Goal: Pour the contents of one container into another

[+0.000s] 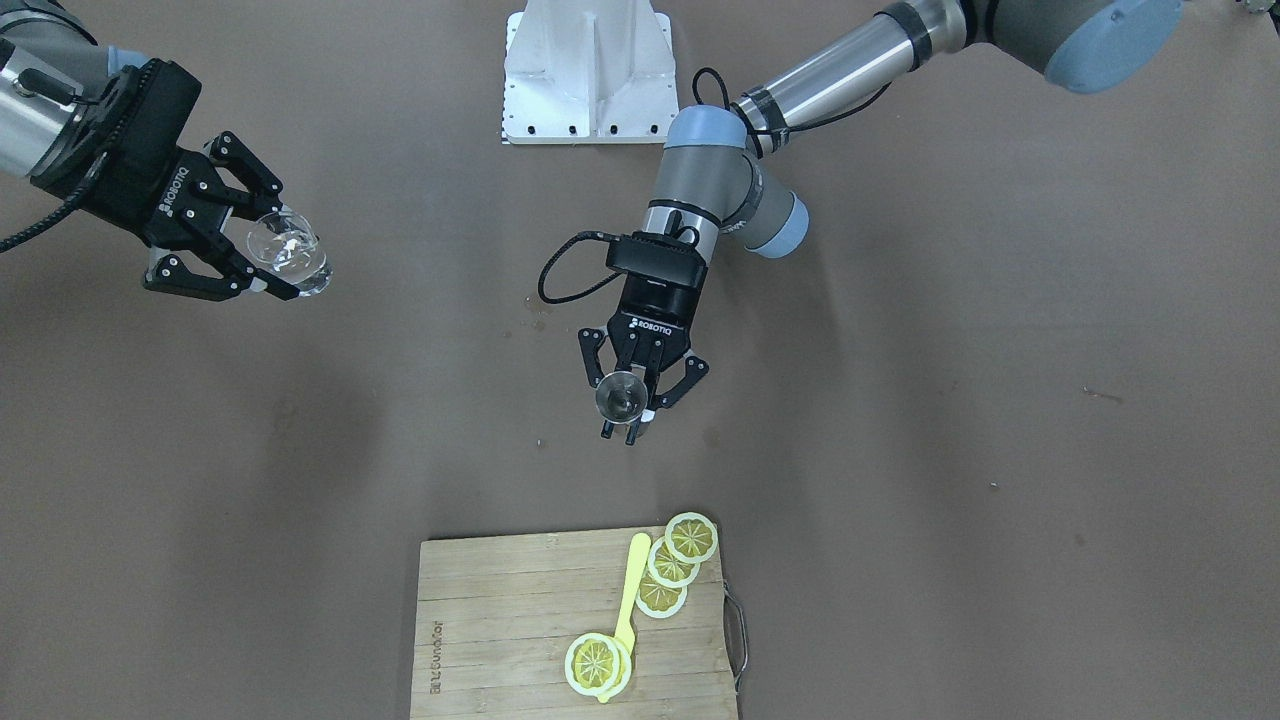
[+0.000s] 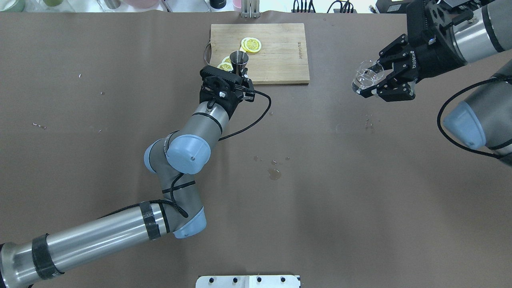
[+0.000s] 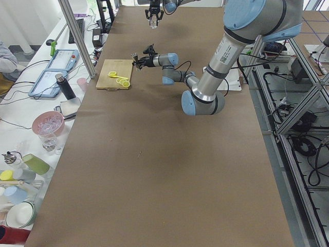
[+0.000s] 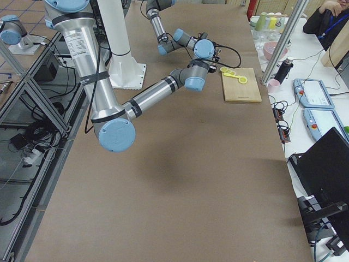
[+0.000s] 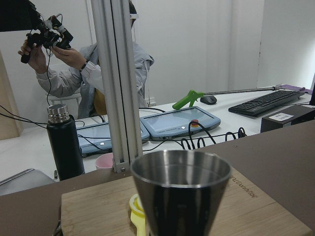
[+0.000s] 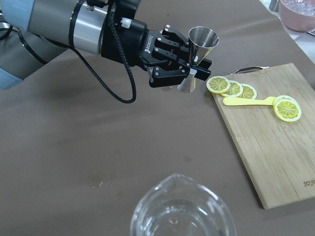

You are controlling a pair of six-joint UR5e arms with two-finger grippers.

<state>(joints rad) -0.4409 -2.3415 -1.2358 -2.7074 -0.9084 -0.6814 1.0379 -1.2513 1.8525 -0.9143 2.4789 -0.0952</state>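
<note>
Steel jigger (image 5: 179,196), lower centre, stands pinched in the left gripper (image 6: 193,71), the right gripper (image 1: 283,247) clamping a clear glass (image 1: 295,258) well apart at upper left; pouring could overshoot the jigger's narrow mouth and spill.

Left arm (image 2: 192,132) reaches forward, elbow bent, its gripper (image 1: 640,402) clamped on a metal jigger (image 1: 620,393). Right arm (image 2: 468,32) hangs raised, its gripper (image 1: 286,242) seemingly tilted, gripping a clear glass (image 1: 298,258).
</note>
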